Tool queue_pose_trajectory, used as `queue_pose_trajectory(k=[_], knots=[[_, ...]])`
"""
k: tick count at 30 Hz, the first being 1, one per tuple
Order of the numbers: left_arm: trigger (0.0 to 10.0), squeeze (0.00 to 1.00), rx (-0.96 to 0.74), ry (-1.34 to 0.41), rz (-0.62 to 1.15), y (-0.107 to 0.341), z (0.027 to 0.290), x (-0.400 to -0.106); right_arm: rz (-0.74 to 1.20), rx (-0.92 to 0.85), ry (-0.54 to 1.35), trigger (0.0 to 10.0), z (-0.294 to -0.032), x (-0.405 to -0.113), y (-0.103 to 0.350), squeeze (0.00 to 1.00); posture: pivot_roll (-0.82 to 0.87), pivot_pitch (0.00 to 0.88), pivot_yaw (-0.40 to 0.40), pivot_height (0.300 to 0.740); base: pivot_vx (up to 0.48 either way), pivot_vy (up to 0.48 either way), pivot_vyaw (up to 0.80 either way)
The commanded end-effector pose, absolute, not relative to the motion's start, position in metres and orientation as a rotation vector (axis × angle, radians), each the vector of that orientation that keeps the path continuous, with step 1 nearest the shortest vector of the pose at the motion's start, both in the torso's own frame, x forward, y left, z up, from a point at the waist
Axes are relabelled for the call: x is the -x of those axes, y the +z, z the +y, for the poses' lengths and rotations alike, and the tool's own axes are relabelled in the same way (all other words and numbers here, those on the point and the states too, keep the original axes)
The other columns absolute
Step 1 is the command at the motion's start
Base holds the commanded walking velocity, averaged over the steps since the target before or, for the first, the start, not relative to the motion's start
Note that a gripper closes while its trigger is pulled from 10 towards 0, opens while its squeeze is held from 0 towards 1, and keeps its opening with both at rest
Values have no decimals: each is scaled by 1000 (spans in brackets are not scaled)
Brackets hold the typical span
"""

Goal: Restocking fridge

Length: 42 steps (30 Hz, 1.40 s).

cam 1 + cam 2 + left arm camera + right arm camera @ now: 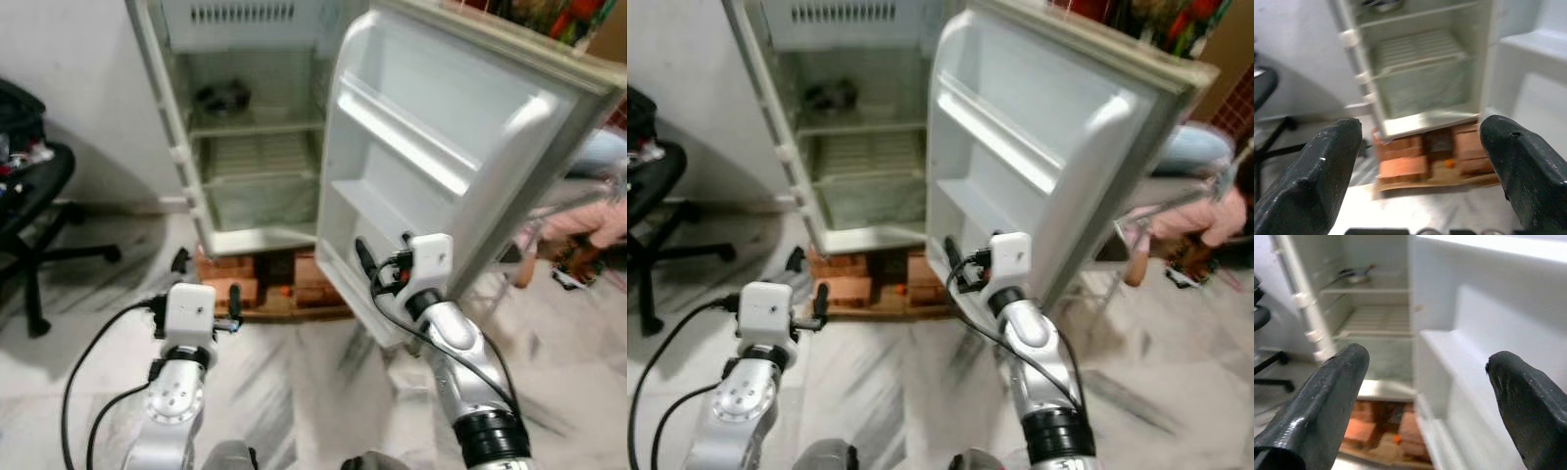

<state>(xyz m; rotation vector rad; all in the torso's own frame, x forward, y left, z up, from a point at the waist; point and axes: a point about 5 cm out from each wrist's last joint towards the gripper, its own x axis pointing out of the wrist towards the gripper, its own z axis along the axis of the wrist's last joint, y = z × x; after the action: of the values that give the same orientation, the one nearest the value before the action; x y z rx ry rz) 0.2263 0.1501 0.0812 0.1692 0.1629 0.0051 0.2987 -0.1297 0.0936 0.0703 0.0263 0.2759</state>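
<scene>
The white fridge (pixel 257 237) stands open ahead, its shelves bare except for a dark metal bowl (pixel 223 96) on the upper shelf. Its door (pixel 441 127) swings out toward me on the right, with bare door shelves. My left gripper (pixel 208 282) is low in front of the fridge's base, open and holding nothing; in the left wrist view its fingers (pixel 1317 171) frame the lower shelves. My right gripper (pixel 384 257) is open and holding nothing, close to the door's lower inner edge, and its fingers (pixel 1327 401) frame the door shelf.
The fridge rests on red bricks (pixel 227 284) and a wooden board, with a small orange thing (pixel 285 290) between them. A black office chair (pixel 29 215) stands at the left. A person in pink (pixel 598 220) sits behind the door at the right. The floor is pale marble (pixel 294 392).
</scene>
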Motion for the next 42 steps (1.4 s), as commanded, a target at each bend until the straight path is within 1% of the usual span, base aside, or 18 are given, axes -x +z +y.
queue_pose_trajectory(k=[1, 10, 12, 15, 19, 30, 33, 38, 39, 40, 42], knots=[[10000, 0, -202, 16, 158, 82, 158, -225, 19, -83, 304, 10000, -120, -298, 96, 0, 145, 92, -21, 740, 0, -465, 0], [10000, 0, -213, 29, 174, 81, 159, -224, 29, -89, 330, 10000, -116, -299, 96, 0, 143, 100, -20, 740, 0, -457, 0], [10000, 0, -266, 40, 190, 78, 163, -223, 35, -92, 336, 10000, -116, -298, 95, 0, 143, 100, -20, 740, 0, 0, 0], [10000, 0, -248, 56, 195, 76, 171, -223, 36, -92, 338, 10000, -115, -298, 96, 0, 139, 102, -19, 740, 0, 0, 0], [10000, 0, -264, 56, 184, 78, 172, -224, 38, -92, 334, 10000, -115, -299, 96, 0, 143, 102, -19, 740, 0, 0, 0], [10000, 0, -245, 78, 184, 79, 174, -226, 35, -96, 321, 10000, -119, -307, 99, 0, 140, 103, -19, 740, 0, 0, 0], [10000, 0, -244, 85, 183, 79, 174, -226, 28, -92, 310, 10000, -118, -315, 103, 0, 147, 104, -20, 740, 0, 0, 0], [10000, 0, -257, 81, 201, 77, 174, -225, 25, -131, 263, 10000, -111, -344, 119, 0, 164, 106, -23, 740, 0, 0, 0], [10000, 0, -257, 81, 201, 77, 174, -225, 25, -131, 263, 10000, -111, -344, 119, 0, 164, 106, -23, 740, 0, 0, 0], [10000, 0, -256, 82, 203, 77, 174, -225, 14, -134, 253, 10000, -109, -355, 127, 0, 172, 106, -24, 740, 0, 0, 0], [10000, 0, -258, 87, 204, 78, 175, -224, 5, -143, 245, 10000, -106, -366, 138, 0, 180, 107, -27, 740, 0, 0, 0]])
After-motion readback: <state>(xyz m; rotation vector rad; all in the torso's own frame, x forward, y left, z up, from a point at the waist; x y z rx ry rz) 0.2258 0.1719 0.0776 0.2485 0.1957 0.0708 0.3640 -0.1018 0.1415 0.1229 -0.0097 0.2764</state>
